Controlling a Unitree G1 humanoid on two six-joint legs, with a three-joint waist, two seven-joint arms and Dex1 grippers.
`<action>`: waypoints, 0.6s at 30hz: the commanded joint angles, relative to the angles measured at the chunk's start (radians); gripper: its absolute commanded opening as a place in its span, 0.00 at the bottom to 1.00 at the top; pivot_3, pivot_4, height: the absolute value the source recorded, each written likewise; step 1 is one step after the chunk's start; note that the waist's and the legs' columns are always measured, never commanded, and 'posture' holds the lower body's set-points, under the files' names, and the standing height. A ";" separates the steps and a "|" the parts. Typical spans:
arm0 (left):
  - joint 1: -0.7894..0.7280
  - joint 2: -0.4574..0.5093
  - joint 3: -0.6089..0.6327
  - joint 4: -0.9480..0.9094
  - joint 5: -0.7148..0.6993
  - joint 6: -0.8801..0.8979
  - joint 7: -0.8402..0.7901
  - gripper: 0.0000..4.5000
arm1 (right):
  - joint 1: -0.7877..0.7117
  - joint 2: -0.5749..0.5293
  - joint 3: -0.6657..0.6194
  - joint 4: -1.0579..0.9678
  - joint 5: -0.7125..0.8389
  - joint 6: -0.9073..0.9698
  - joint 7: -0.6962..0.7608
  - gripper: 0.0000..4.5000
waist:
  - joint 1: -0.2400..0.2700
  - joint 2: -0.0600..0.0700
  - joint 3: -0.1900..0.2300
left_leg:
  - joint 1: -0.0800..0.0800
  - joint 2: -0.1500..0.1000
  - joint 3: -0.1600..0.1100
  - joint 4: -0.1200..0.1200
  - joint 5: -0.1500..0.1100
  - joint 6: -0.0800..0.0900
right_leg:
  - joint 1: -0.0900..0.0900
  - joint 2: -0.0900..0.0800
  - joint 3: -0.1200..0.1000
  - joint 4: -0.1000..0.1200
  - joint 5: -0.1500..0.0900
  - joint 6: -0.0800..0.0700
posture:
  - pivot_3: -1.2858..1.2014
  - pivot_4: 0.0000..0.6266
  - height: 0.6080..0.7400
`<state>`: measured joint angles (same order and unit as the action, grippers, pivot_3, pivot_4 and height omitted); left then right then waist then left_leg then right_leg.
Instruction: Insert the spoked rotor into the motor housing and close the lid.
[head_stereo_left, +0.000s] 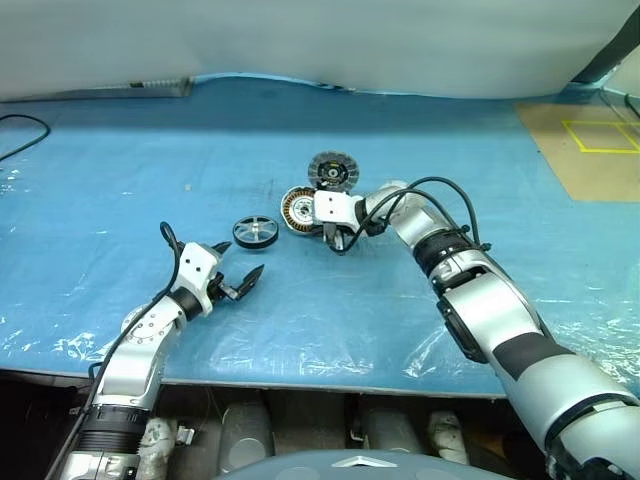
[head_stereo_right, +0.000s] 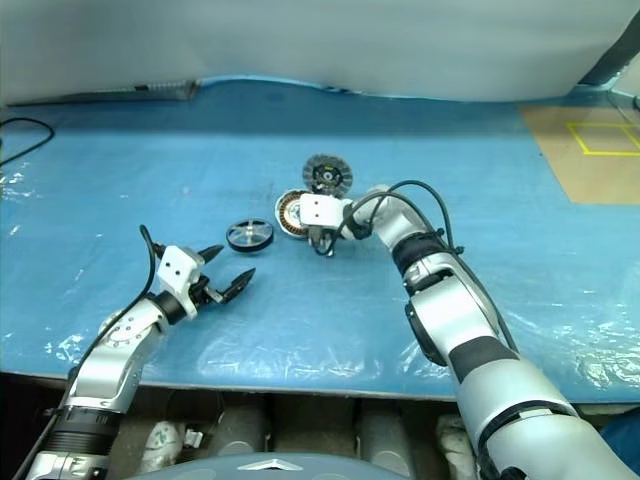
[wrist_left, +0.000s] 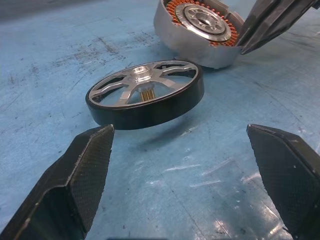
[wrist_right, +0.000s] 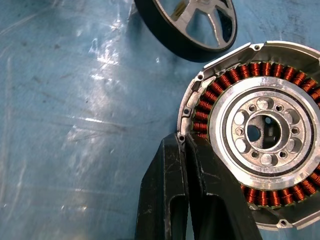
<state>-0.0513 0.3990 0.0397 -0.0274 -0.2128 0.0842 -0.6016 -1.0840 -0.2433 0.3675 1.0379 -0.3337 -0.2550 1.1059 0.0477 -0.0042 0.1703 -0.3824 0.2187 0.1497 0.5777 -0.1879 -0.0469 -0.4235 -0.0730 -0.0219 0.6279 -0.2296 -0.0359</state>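
left end effector (head_stereo_left: 238, 281) gapes near spoked rotor (head_stereo_left: 255, 232); closed right end effector (wrist_right: 184, 142) touches motor housing (wrist_right: 257, 132) rim.

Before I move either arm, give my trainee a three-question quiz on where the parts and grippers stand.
1. True or false: the spoked rotor already sits inside the motor housing.
2. Which gripper is open? A) left gripper B) right gripper
3. Name the part lying beyond the motor housing on the blue mat.

Key:
1. False; it lies on the mat beside the housing.
2. A; the right gripper is shut, its tips at the housing's rim.
3. The lid, ribbed face up.
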 joint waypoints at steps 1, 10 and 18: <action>-0.008 0.010 0.008 -0.033 -0.001 -0.005 0.001 1.00 | 0.053 -0.061 0.028 -0.069 0.002 0.001 0.100 0.00 | 0.003 0.000 0.000 | 0.000 0.000 0.000 0.000 0.000 0.000 | 0.000 0.000 0.000 0.000 0.000 0.000 | 0.52 0.24 1.00; -0.004 0.008 -0.001 -0.014 -0.002 -0.029 -0.023 1.00 | 0.194 -0.175 0.060 -0.390 0.062 0.066 0.292 0.00 | 0.004 -0.001 -0.001 | 0.001 0.000 0.000 0.000 0.000 0.000 | 0.001 0.000 0.000 0.000 0.000 0.000 | 0.52 0.24 1.00; 0.012 0.008 -0.006 0.028 0.006 -0.078 -0.048 1.00 | 0.300 -0.223 0.084 -0.644 0.117 0.166 0.364 0.00 | 0.000 -0.001 -0.001 | 0.001 0.000 0.000 0.000 0.000 0.000 | 0.001 0.000 0.000 -0.001 0.000 0.000 | 0.52 0.24 1.00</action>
<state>-0.0388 0.4010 0.0332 0.0050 -0.2088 0.0352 -0.6418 -0.8092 -0.4554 0.4169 0.4414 -0.2284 -0.1149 1.4317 0.0478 -0.0054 0.1696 -0.3810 0.2189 0.1497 0.5780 -0.1879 -0.0465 -0.4223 -0.0728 -0.0216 0.6273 -0.2296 -0.0358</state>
